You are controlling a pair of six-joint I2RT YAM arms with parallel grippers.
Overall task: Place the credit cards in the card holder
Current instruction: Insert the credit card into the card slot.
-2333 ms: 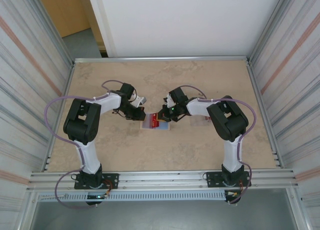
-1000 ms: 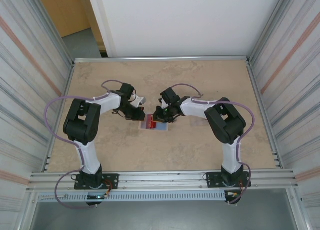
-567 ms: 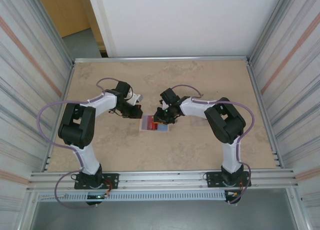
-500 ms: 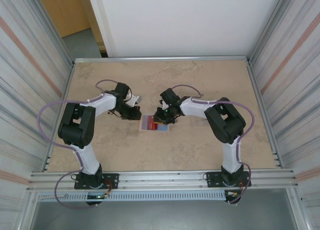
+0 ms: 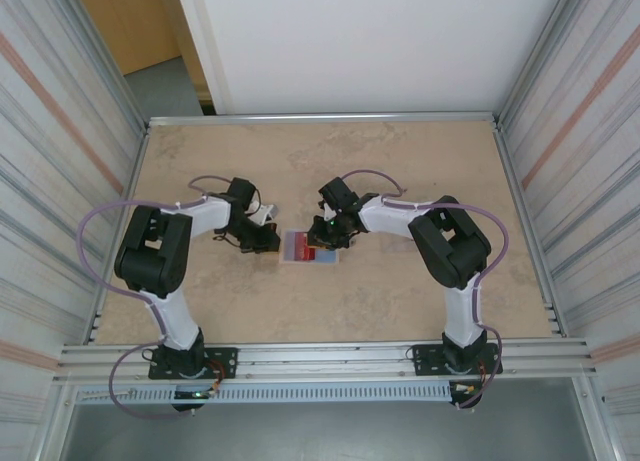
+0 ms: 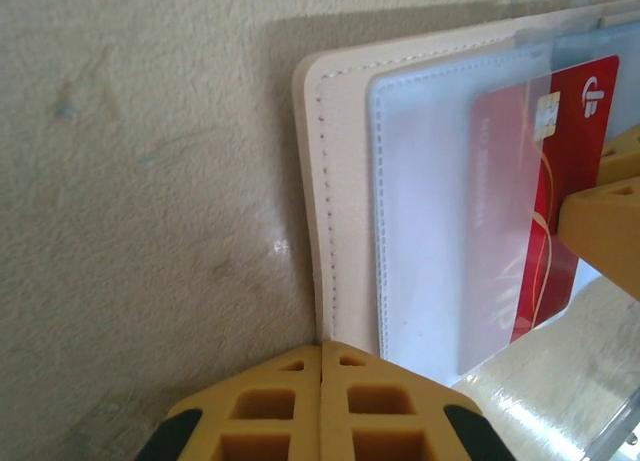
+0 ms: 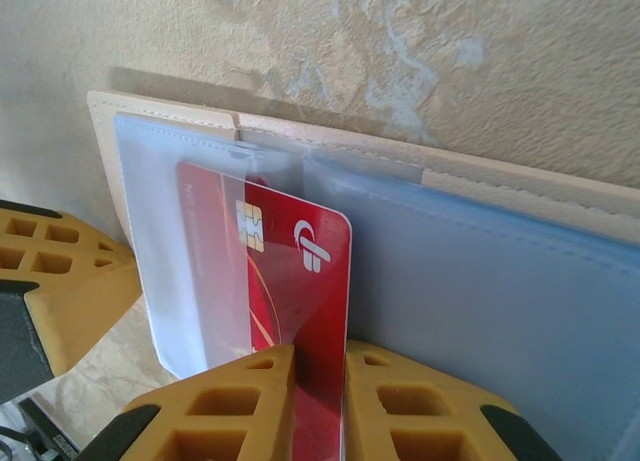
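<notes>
Left arm (image 5: 205, 213) pulled back | left fingers (image 6: 270, 421) pressed together | right fingers (image 7: 230, 411) parted at credit card (image 7: 290, 281)

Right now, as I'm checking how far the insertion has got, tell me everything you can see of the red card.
The red card is thin, glossy plastic with rounded corners, a gold chip, a white logo and fine gold curves. Part of it lies inside the clear sleeve, looking frosted there; the rest sticks out bare. The right gripper's fingers are parted at its near edge. The sleeve sits on a beige wallet.
</notes>
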